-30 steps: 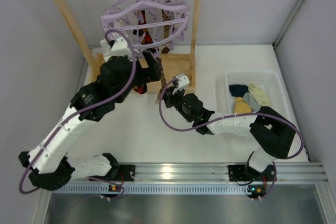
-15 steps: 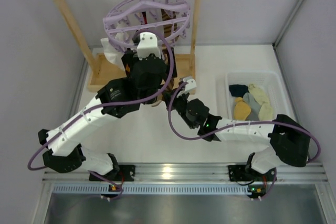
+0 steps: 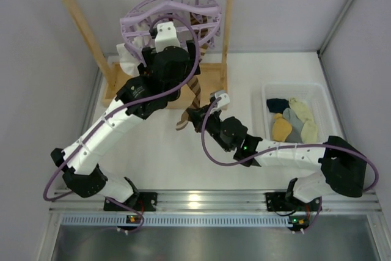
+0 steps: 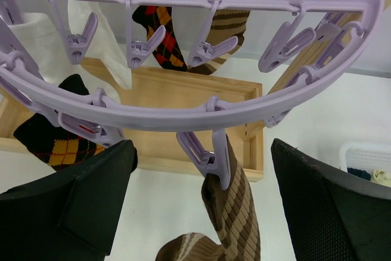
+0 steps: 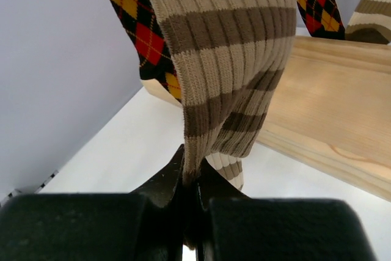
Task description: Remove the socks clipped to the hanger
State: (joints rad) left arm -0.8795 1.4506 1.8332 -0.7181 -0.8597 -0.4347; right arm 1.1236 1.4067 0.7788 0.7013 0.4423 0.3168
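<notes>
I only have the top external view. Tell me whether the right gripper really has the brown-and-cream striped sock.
Observer: Yes. On the right wrist view the right gripper is shut on the lower fold of the brown-and-cream striped knit sock.
Operator: Report the clip holding it.
Observer: On the left wrist view a lilac plastic clip peg pinches the sock's top, under the round lilac plastic hanger ring.
Operator: Give me the left gripper.
Observer: The left gripper is open, one finger on each side of that peg, not touching it.
</notes>
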